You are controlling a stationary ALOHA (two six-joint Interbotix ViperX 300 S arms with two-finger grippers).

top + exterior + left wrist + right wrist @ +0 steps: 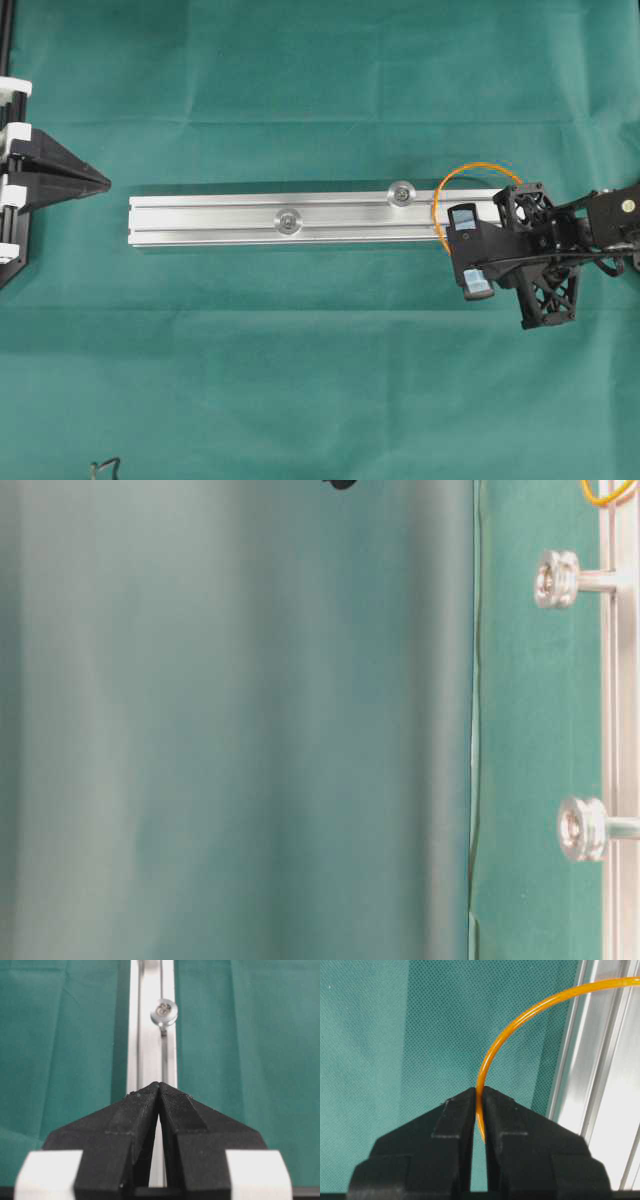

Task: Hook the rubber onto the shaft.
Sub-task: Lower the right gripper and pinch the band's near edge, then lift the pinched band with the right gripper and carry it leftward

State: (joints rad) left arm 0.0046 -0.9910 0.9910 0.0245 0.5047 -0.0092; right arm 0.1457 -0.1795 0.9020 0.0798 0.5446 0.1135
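Orange rubber band [492, 1055]: thin loop at the right end of the aluminium rail [220, 220] on the green cloth [300, 380], arching toward the cloth's far edge, long axis across the rail. Right gripper [479, 1105] clamped on its strand; left gripper [159, 1091] together, empty, near the rail's left end. Risks: thin strand slipping from the pinch when stretched; snapping back before reaching the nearest shaft [402, 193].

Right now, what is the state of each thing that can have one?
rubber band: pinched in the right gripper, hooked on no shaft.
right gripper: shut on the band.
left gripper: shut, empty.
near shaft: bare.
far shaft: bare.
rail: lying flat.
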